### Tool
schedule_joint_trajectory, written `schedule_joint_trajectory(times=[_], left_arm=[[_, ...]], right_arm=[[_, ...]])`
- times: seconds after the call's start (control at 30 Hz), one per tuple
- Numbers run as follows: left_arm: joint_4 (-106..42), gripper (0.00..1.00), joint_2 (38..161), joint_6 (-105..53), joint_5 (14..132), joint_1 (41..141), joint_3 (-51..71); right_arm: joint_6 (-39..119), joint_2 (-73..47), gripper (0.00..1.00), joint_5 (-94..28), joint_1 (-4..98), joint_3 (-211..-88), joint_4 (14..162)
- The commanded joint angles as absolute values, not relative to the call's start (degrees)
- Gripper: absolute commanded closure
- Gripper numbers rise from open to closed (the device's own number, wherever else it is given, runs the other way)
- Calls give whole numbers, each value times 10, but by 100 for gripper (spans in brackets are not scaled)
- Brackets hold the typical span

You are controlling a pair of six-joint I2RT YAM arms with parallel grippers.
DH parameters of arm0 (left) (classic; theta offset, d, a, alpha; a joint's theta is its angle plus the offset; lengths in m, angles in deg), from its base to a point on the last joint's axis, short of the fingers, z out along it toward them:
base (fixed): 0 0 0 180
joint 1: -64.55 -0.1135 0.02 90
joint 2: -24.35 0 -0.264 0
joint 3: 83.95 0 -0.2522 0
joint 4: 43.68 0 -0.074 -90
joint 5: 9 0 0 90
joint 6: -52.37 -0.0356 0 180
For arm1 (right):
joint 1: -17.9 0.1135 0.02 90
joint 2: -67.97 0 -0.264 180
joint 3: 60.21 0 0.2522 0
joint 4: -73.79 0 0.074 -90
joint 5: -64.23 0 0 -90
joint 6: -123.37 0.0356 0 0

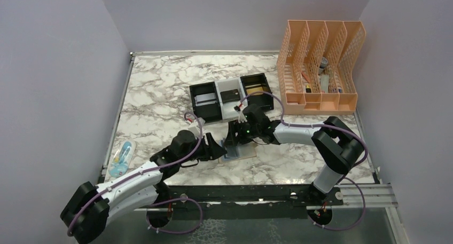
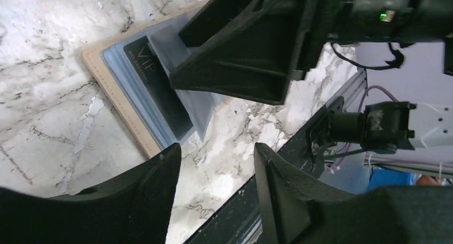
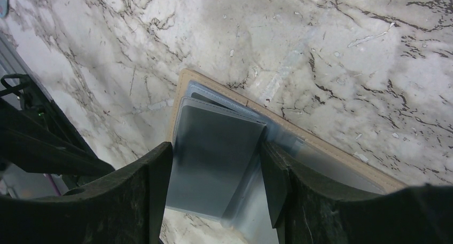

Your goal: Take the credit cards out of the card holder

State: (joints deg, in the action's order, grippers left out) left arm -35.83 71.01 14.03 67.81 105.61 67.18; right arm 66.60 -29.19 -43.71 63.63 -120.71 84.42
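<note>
- Nearest in: black two-finger left gripper, low over the white-and-grey marble table, fingers partway apart, nothing between them. Lined up just beside the free corner of the card, probably for a pinch-and-slide.
- Right in front of that: small flat tan two-panel card holder, lying open near the table's front edge, bluish clear pockets facing up for easy reach into the slots.
- Inside it: dark grey plastic credit card marked "VIP", not out yet, partly under a raised clear leaf.
- On top of the holder: black right gripper, jaws about half wide and closed across one clear pocket leaf, a finger on each edge. Best guess: lifts the leaf clear and pins the holder against sliding during the pull.
- Further back: three small rectangular plastic bins, black, white, black, side by side, something flat in each, too small to call. Likely the drop-off spot.
- Far right: large peach mesh file organizer, well apart, not involved.
</note>
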Motion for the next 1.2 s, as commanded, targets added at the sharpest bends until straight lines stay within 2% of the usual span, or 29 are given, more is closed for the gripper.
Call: schedule_joint_trajectory(times=[0.0, 0.2, 0.53, 0.7, 0.8, 0.9, 0.97, 1.07, 1.17], left_arm=[[-463, 47, 766, 178, 753, 1093, 678], [-479, 50, 816, 177, 788, 1122, 667], [-528, 61, 892, 186, 807, 1140, 663], [-555, 70, 924, 188, 810, 1151, 652], [-563, 80, 943, 182, 803, 1157, 639], [-564, 85, 952, 181, 803, 1160, 636], [-564, 84, 949, 184, 808, 1160, 639], [-564, 71, 943, 185, 812, 1160, 640], [-564, 62, 950, 180, 808, 1160, 631]], right_arm=[[669, -304, 39, -451, 639, -1191, 849], [667, -306, 39, -455, 639, -1195, 848], [663, -305, 39, -460, 639, -1194, 847], [662, -302, 39, -464, 639, -1195, 847], [662, -295, 39, -468, 639, -1196, 848], [660, -284, 36, -471, 639, -1200, 852], [657, -273, 32, -468, 639, -1202, 859], [655, -245, 27, -458, 635, -1201, 868], [656, -220, 24, -448, 626, -1199, 874]])
